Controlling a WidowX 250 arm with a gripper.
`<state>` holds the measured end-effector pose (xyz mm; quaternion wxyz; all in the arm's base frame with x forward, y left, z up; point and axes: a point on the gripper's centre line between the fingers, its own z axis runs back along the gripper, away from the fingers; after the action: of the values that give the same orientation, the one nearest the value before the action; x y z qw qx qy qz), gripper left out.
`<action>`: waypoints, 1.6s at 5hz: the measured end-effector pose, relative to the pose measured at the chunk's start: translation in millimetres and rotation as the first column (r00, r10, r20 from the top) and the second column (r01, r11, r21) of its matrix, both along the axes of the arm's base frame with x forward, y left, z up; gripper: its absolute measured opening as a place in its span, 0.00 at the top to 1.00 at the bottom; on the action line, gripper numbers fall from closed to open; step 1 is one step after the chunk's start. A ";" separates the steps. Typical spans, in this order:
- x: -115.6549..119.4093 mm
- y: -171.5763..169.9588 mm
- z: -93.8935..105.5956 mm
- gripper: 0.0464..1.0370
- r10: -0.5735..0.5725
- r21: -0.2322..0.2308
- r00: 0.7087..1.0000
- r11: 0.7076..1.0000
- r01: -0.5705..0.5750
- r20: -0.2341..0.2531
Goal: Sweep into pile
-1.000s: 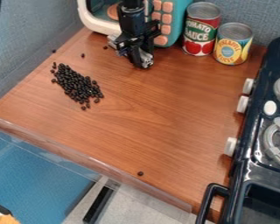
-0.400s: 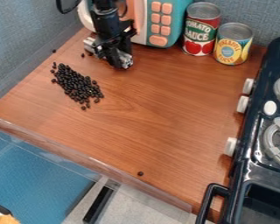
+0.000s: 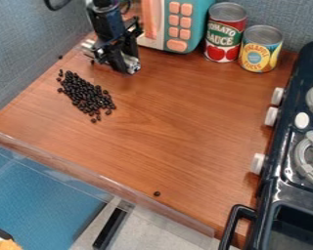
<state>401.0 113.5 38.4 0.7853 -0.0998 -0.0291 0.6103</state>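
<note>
Because the beans (image 3: 86, 94) look light, hard and easily rolling, the gripper (image 3: 109, 55), its fingers seemingly apart, should push softly at their outer edge, not pinch.

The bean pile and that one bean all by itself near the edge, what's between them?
Just bare brown wood between the bean pile and the lone bean, in the camera view.

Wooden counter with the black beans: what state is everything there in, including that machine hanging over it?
End effector: open, over the counter's back left.
Bean heap: loose and elongated, ragged at its edges.
Stray bean: apart from the heap, near the front edge.
Red can: upright.
Yellow can: upright.
Toy microwave: standing; door state unclear.
</note>
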 end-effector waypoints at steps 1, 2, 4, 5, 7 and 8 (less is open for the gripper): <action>-8.3 -4.2 -10.3 0.65 -0.009 -0.011 1.000 1.000 0.009 -0.011; -5.9 -3.6 -8.2 0.65 0.000 -0.007 1.000 1.000 0.000 -0.005; 11.9 -21.4 11.6 0.65 -0.011 -0.003 0.998 1.000 0.011 0.055; 14.2 -24.5 21.9 0.65 -0.015 0.006 0.997 1.000 0.015 0.069; 30.0 -10.7 6.7 0.65 0.018 0.056 0.999 0.998 -0.021 0.046; 38.1 -5.1 1.5 0.65 0.037 0.068 0.998 0.997 -0.040 0.040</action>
<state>439.1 108.3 40.0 0.7756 -0.0840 -0.0673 0.6220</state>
